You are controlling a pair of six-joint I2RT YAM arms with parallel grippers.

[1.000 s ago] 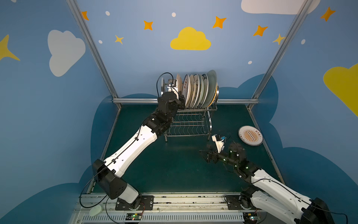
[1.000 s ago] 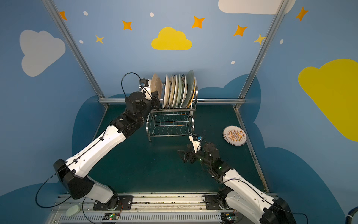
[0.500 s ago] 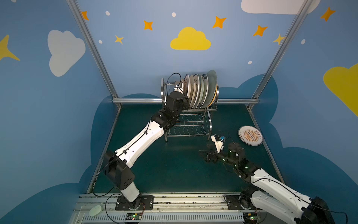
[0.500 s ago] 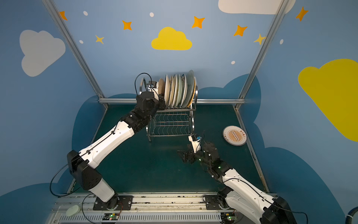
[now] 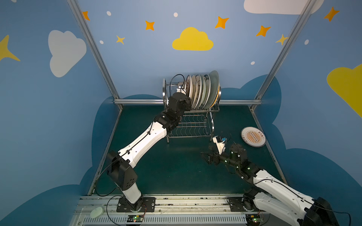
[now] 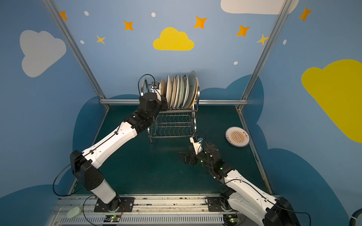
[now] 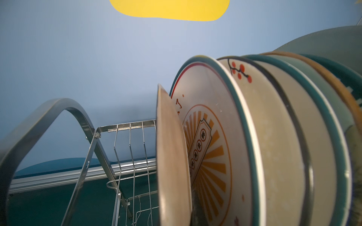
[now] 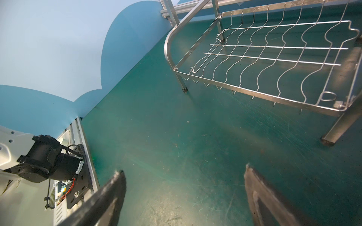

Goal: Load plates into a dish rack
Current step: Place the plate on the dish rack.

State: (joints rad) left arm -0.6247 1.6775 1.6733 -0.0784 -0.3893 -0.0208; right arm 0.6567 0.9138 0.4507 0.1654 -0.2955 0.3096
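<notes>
The dish rack (image 5: 195, 125) (image 6: 172, 125) stands at the back of the green mat, with several plates (image 5: 203, 90) (image 6: 180, 90) upright in its upper tier. My left gripper (image 5: 184, 94) (image 6: 162, 95) is at that tier's left end, shut on a cream plate (image 6: 163, 87) (image 7: 172, 166). That plate stands edge-on right beside the sunburst plate (image 7: 207, 152) at the row's left end. Another sunburst plate (image 5: 253, 136) (image 6: 237, 136) lies flat at the right. My right gripper (image 5: 204, 156) (image 6: 182, 156) (image 8: 184, 172) hovers open and empty over the mat, in front of the rack's lower tier (image 8: 274, 58).
The rack's arched side frame (image 7: 58, 109) and a few free slot wires (image 7: 131, 156) lie left of the held plate. A pale oval lump (image 5: 96, 212) sits on the front rail. Metal posts and blue walls close in the mat on three sides.
My left arm has stretched out and carried the cream plate right, from the rack's left end up against the row of plates. The right arm has not moved.
</notes>
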